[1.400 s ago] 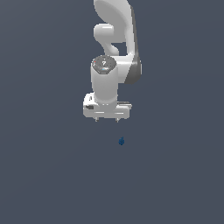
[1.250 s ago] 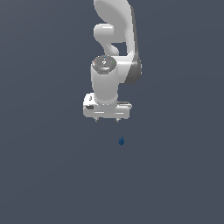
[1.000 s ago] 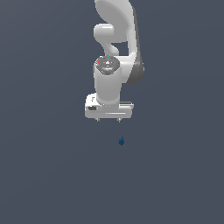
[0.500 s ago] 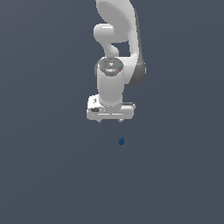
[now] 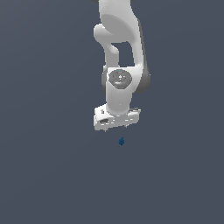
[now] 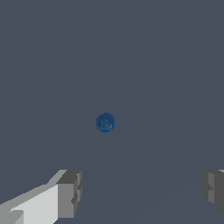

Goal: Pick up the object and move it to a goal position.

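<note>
- The fingers (image 6: 69, 192) are spread wide apart, with nothing between them; in the wrist view one shows pale with a grey tip, the other only at the picture's edge.
- The gripper (image 5: 116, 126) points down from the white arm (image 5: 119, 48), its tips barely showing in the exterior view.
- The object (image 6: 105, 123), a small dark blue rounded lump, lies below the gripper and apart from it.
- It rests on the plain grey floor (image 5: 48, 175), untouched.
</note>
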`<act>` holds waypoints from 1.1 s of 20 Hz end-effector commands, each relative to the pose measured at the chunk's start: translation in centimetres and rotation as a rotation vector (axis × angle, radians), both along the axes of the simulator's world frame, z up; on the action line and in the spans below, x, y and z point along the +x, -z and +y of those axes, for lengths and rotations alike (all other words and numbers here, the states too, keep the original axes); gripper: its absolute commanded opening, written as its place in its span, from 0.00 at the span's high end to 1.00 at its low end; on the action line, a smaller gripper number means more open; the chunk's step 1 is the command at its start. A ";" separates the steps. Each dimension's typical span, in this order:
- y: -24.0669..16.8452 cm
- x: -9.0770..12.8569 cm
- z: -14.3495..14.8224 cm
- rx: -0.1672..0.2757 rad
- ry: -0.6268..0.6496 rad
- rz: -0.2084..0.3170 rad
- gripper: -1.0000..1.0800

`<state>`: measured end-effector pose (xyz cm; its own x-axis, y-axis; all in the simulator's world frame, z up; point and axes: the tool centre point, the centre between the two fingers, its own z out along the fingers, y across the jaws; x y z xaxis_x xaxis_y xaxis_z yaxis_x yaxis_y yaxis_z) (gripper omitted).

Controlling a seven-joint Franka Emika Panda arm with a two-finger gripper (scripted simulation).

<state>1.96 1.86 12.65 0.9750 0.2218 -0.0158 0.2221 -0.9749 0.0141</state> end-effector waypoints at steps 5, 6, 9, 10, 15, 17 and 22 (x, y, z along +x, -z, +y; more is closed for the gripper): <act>2.4 1.4 2.3 0.012 -0.142 -0.007 0.04; 2.6 1.6 2.6 0.013 -0.156 -0.008 0.04; 3.1 1.9 3.1 0.017 -0.187 -0.010 0.04; 3.3 1.9 3.2 0.017 -0.194 -0.010 0.04; 3.4 1.9 3.3 0.018 -0.197 -0.009 0.04; 3.7 1.9 3.3 0.018 -0.197 -0.009 0.04; 5.9 1.9 3.3 0.018 -0.200 -0.010 0.04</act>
